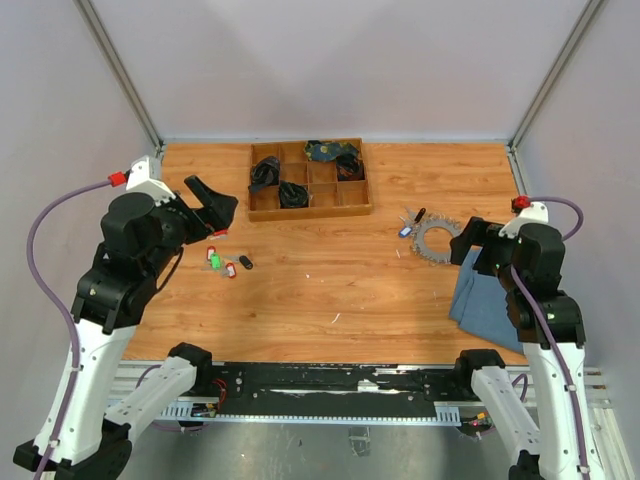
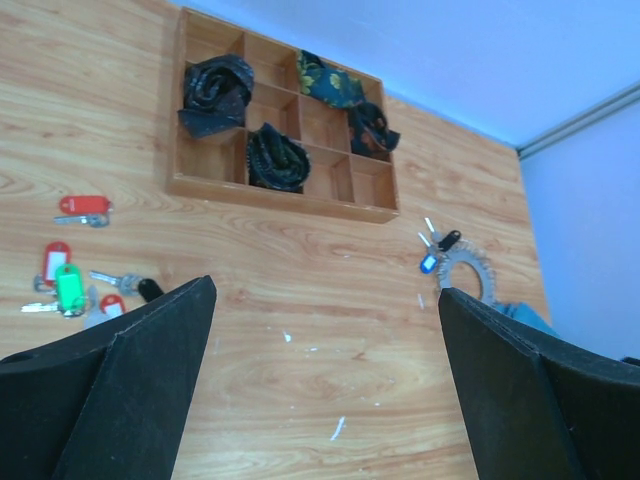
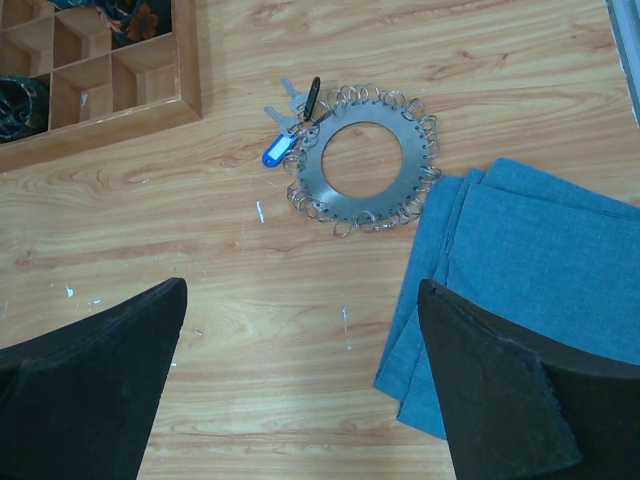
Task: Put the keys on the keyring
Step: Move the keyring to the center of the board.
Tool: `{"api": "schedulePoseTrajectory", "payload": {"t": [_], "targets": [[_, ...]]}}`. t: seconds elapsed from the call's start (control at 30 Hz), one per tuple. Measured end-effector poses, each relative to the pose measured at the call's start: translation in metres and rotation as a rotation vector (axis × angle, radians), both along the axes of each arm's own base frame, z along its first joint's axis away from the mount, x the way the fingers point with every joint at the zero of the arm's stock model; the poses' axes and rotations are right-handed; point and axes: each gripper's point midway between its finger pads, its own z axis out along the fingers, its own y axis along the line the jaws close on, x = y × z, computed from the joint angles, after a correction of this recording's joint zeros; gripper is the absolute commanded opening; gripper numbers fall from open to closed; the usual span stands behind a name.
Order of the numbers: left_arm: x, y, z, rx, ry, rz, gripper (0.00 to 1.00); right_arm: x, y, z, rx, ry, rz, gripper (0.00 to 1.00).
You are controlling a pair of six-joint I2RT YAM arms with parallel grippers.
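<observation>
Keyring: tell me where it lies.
In the top view the keyring lies on the right side, beside the blue cloth and right of the wooden tray.

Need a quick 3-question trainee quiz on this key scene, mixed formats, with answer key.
1. True or false: the left gripper and the right gripper are both open and empty.
2. The keyring lies: A) next to the blue cloth; B) next to the green-tagged key; C) inside the wooden tray.
3. Which side of the table, left or right, holds the loose coloured keys?
Key: 1 true; 2 A; 3 left.
</observation>
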Motion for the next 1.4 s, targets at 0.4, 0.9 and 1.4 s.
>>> {"api": "schedulePoseTrajectory", "payload": {"t": [0.4,0.9,1.4], "targets": [[0.009,-0.07,0.021,-0.188,-0.017,-0.219,1.0,0.014,0.005,-0.044,-0.001,0.207,0.024,0.98],[-0.008,-0.195,0.114,-0.398,-0.103,-0.487,1.0,0.091,0.027,-0.147,0.075,0.524,0.089,0.99],[0.01,-0.216,0.164,-0.48,-0.243,-0.512,1.0,0.164,0.035,-0.197,0.078,0.603,0.125,0.98]]}}
